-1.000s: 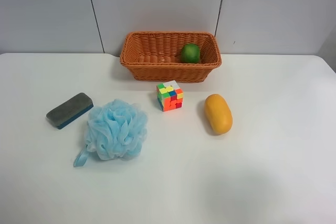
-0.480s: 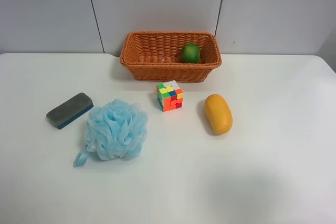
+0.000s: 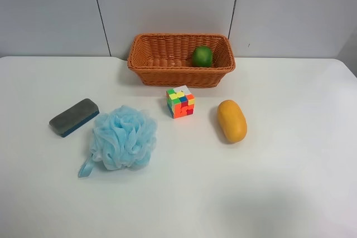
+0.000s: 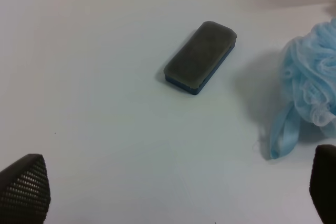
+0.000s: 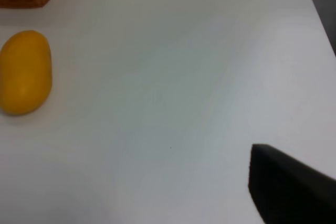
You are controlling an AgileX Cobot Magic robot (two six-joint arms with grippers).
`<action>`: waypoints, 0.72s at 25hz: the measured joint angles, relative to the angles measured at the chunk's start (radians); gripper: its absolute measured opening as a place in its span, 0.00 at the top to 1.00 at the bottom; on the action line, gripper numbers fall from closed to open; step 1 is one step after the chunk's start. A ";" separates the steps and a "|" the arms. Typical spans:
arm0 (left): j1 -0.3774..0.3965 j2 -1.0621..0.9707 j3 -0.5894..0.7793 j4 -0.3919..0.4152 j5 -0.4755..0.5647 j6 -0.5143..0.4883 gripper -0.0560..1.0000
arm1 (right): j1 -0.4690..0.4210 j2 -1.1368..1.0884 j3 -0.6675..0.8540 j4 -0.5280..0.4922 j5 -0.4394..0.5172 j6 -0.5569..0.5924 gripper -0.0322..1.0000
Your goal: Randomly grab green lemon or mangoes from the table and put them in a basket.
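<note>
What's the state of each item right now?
Lemon: inside the basket.
Mango: on its side on the table, outside the basket.
Cube: scrambled, on the table.
Eraser: flat, felt side up.
Loofah: on the table.
Left tool: open, empty.

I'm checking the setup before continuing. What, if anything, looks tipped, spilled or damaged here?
Nothing stands out. The green lemon sits inside the basket, and the mango lies intact on the table.
</note>
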 joint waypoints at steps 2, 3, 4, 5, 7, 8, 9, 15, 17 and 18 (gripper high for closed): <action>0.000 0.000 0.000 0.000 0.000 0.000 0.01 | 0.000 0.000 0.000 0.000 0.000 0.000 0.01; 0.000 0.000 0.000 0.000 0.000 0.000 0.01 | 0.000 0.000 0.000 0.000 0.000 0.000 0.01; 0.000 0.000 0.000 0.000 0.000 0.000 0.01 | 0.000 0.000 0.000 0.000 0.000 0.000 0.01; 0.000 0.000 0.000 0.000 0.000 0.000 0.01 | 0.000 0.000 0.000 0.000 -0.001 0.000 0.01; 0.000 0.000 0.000 0.000 0.000 0.000 0.01 | 0.000 0.000 0.000 0.000 -0.001 0.000 0.01; 0.000 0.000 0.000 0.000 0.000 0.000 0.01 | 0.000 0.000 0.000 0.000 -0.001 0.000 0.01; 0.000 0.000 0.000 0.000 0.000 0.000 0.01 | 0.000 0.000 0.000 0.000 -0.001 0.000 0.01; 0.000 0.000 0.000 0.000 0.000 0.000 0.01 | 0.000 0.000 0.000 0.000 -0.001 0.000 0.01; 0.000 0.000 0.000 0.000 0.000 0.000 0.01 | 0.000 0.000 0.000 0.000 -0.001 0.000 0.01; 0.000 0.000 0.000 0.000 0.000 0.000 0.01 | 0.000 0.000 0.000 0.000 -0.001 0.000 0.01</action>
